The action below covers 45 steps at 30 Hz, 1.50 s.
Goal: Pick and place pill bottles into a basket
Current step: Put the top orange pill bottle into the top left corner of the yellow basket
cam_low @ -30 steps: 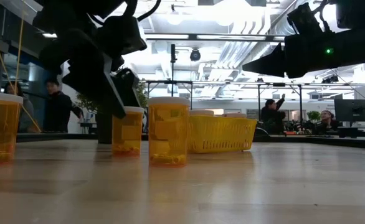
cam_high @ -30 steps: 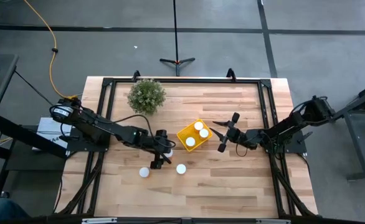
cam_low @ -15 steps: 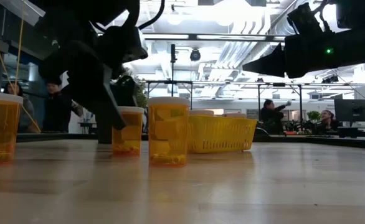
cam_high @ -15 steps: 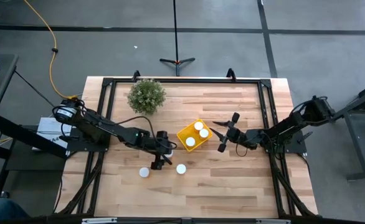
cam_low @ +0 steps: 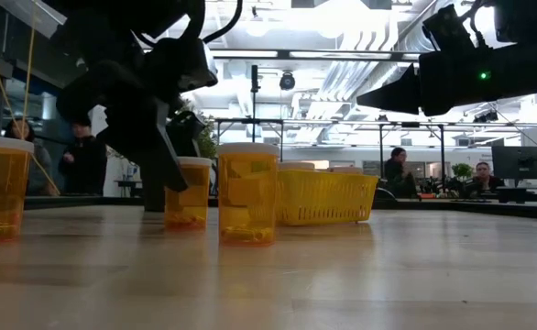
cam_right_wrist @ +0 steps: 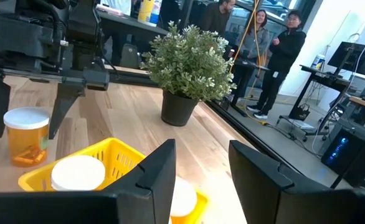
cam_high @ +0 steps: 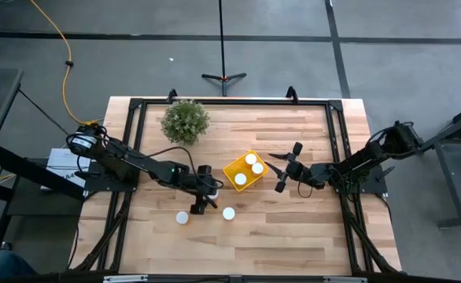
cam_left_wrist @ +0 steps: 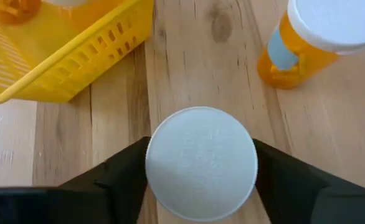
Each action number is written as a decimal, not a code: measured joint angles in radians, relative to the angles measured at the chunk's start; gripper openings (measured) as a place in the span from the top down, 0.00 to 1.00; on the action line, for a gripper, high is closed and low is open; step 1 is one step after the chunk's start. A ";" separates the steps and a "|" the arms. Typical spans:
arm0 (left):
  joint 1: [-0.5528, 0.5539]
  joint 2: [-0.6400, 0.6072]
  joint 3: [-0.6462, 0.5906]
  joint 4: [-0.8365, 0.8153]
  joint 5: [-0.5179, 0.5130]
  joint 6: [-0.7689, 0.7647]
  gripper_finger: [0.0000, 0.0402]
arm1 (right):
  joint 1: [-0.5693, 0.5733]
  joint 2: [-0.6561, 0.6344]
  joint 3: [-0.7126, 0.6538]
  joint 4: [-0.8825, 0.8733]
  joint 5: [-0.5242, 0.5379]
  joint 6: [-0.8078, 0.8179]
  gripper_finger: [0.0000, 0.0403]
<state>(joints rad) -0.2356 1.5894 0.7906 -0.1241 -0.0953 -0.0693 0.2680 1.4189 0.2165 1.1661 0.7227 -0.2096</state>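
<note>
Item: left gripper point(cam_left_wrist: 201, 180), low over the pale wooden tabletop point(cam_high: 293, 244) just beside the small bright yellow slatted plastic basket point(cam_high: 243, 170). Change since a second ago: its two dark fingers point(cam_left_wrist: 111, 183), then spread wide around a small orange-tinted pill bottle with a round white cap point(cam_left_wrist: 201, 163), are now closing in on both sides of that cap; the bottle is not yet clamped and not yet off the table, so the grip and the lift are still to come. Basket contents: three white-capped bottles point(cam_high: 250, 159). Loose stock: two more bottles point(cam_high: 182, 218) upright on the wood near the left gripper, apart from each other. Right gripper point(cam_high: 286, 167): idle at the basket's far side, fingers partly open, empty. Surroundings: bushy green potted plant point(cam_high: 186, 121) well apart; people beyond the table. Obstruction: the near basket wall, which the carried bottle must clear.
</note>
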 joint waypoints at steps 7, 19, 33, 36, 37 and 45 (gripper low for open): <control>0.000 0.000 0.000 -0.005 0.004 0.013 0.43 | 0.000 0.000 0.000 -0.002 0.000 0.000 0.65; 0.000 0.000 0.078 -0.111 -0.011 0.033 0.38 | 0.000 0.000 0.000 -0.002 -0.001 0.002 0.65; 0.048 -0.001 0.249 -0.244 -0.018 0.146 0.37 | 0.000 0.000 0.000 -0.017 -0.034 0.042 0.65; 0.088 -0.001 0.266 -0.255 -0.003 0.172 0.41 | 0.000 0.000 0.000 -0.017 -0.048 0.053 0.65; 0.101 -0.001 0.273 -0.260 0.002 0.178 0.43 | 0.000 0.000 0.000 -0.018 -0.048 0.053 0.65; 0.166 -0.001 0.344 -0.276 0.085 0.257 0.41 | 0.000 0.000 0.000 -0.017 -0.047 0.053 0.65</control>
<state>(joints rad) -0.0691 1.5887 1.1347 -0.4000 -0.0101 0.1875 0.2684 1.4189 0.2165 1.1488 0.6754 -0.1566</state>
